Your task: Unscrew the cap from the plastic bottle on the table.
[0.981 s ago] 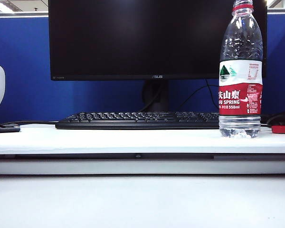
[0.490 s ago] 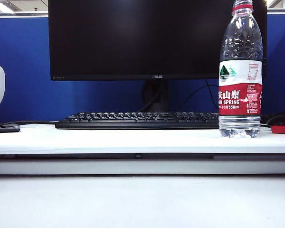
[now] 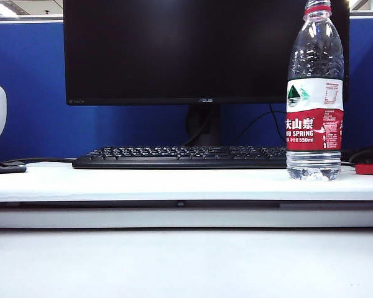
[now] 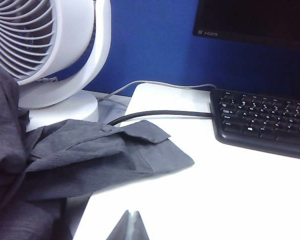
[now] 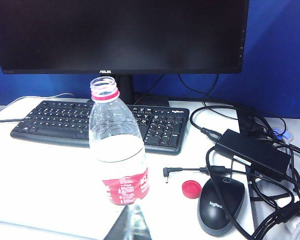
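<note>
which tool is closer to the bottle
Right. The right tool sits just in front of the bottle; the left tool is off by the fan and grey shirt.

Uncapped upright plastic bottle (image 5: 118,150) on table (image 5: 50,170); cap (image 5: 191,189) beside.

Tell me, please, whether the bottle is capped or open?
Open: the bottle shows a bare mouth above its red ring, and the cap lies on the table beside it.

The bottle (image 3: 315,93) label reads "SPRING 550ml" with Chinese characters; the monitor (image 3: 205,49) bezel says ASUS; the mouse (image 5: 221,204) says logitech.
</note>
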